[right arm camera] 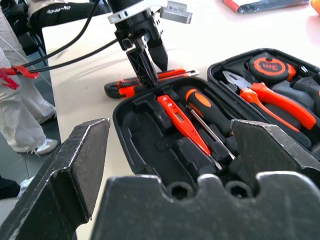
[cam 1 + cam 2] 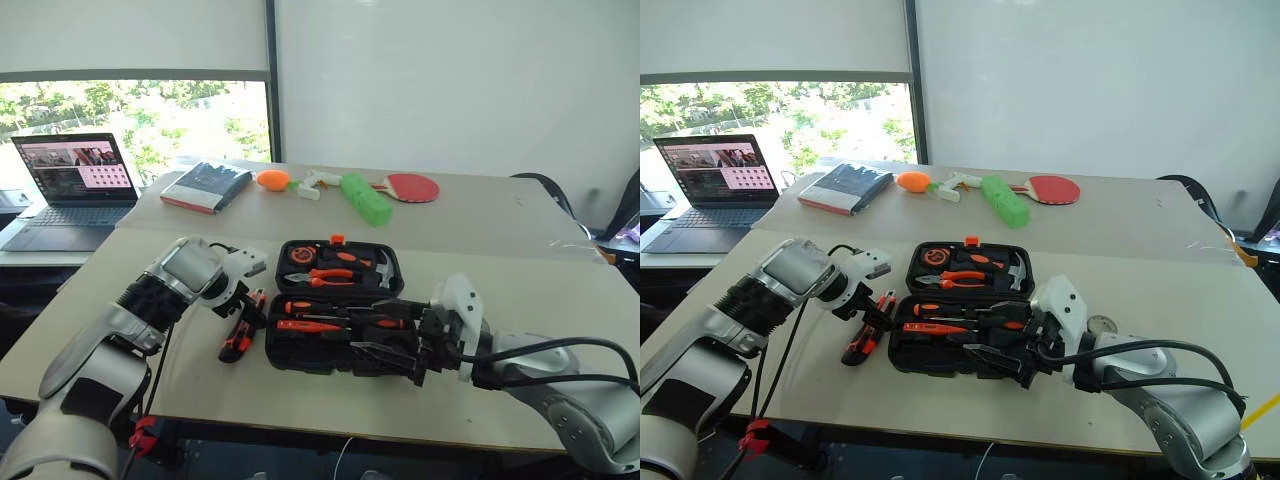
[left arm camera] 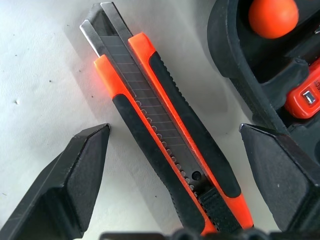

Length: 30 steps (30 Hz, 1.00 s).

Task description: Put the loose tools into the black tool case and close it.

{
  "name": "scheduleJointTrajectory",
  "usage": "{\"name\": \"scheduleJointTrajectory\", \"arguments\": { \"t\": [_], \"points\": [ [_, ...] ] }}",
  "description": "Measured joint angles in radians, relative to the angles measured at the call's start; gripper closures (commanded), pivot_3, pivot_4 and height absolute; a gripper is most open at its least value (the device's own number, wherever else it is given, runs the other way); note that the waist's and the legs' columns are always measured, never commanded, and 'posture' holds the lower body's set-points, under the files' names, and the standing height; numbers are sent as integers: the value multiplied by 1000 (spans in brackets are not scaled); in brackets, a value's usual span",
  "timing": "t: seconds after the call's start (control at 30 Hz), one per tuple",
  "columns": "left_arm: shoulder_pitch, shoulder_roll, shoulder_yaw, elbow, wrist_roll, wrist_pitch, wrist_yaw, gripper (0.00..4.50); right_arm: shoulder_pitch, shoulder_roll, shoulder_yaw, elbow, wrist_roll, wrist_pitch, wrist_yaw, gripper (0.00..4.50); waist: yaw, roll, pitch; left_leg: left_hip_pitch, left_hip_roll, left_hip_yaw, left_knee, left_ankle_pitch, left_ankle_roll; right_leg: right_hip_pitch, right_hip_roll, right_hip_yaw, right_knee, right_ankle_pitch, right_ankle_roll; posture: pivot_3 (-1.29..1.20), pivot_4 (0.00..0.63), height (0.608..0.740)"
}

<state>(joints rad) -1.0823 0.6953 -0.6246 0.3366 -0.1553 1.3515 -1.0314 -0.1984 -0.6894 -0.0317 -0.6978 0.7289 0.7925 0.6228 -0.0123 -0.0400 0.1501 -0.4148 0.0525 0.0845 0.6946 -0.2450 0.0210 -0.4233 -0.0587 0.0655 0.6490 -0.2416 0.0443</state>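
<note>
Left gripper [image 2: 243,303] above utility knife [image 3: 165,135] on table [image 2: 520,250], fingers [image 3: 70,175] spread, nothing grasped; knife between them, long axis crossing gap slantwise. Black tool case [image 2: 335,320] just beside. Right gripper [image 2: 420,350] farther, fingers released, over case's near edge.

It looked like an office: pale tables [image 2: 520,250], an open laptop [image 2: 72,190] at the window [image 2: 140,120], blank white walls.

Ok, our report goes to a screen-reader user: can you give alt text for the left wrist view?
An orange-and-black utility knife lies on the pale table between the open left gripper's two black fingers, neither touching it. The open black tool case's edge sits beside it.
</note>
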Motion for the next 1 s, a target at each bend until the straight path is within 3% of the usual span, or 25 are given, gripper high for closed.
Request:
{"name": "scheduleJointTrajectory", "arguments": {
  "t": [0.1, 0.2, 0.5, 0.8, 1.0],
  "points": [
    [-2, 1, -2, 8, 0, 0, 1, 2258, 0, 0, 0, 0, 0, 0, 2, 0, 0, 0, 0, 0, 0, 0, 0, 0, 0, 0, 0, 0, -1, -1, 1, 0, 150, 736],
    [-1, 7, -3, 15, 0, -9, -5, 3004, -4, -1, 0, 1, 0, 0, 5, 0, 0, 0, 0, -1, -1, 0, 0, -1, 1, 0, -1, 0, -1, -1, 1, 0, 150, 736],
    [2, 38, -4, 104, 9, -154, -70, 3036, -16, -16, -12, 1, 1, 0, 10, 0, -2, 0, 0, 0, -1, 0, 0, -1, 1, -1, 0, 0, 0, -1, 1, 0, 150, 736],
    [-54, 110, 4, 254, 127, -677, -262, 3036, 19, -70, -41, -2, 14, 1, 41, 0, 16, -3, 2, -12, -1, 0, 1, -1, 1, -9, -1, 0, -2, -1, 1, 0, 150, 736],
    [-215, 28, 55, 230, 117, -831, -478, 3036, 59, -86, -72, -24, 39, 1, 45, 0, 38, -4, 2, -22, -2, 0, 5, -2, 3, -14, -1, 0, -3, -1, 4, 0, 150, 736]
  ]
}}
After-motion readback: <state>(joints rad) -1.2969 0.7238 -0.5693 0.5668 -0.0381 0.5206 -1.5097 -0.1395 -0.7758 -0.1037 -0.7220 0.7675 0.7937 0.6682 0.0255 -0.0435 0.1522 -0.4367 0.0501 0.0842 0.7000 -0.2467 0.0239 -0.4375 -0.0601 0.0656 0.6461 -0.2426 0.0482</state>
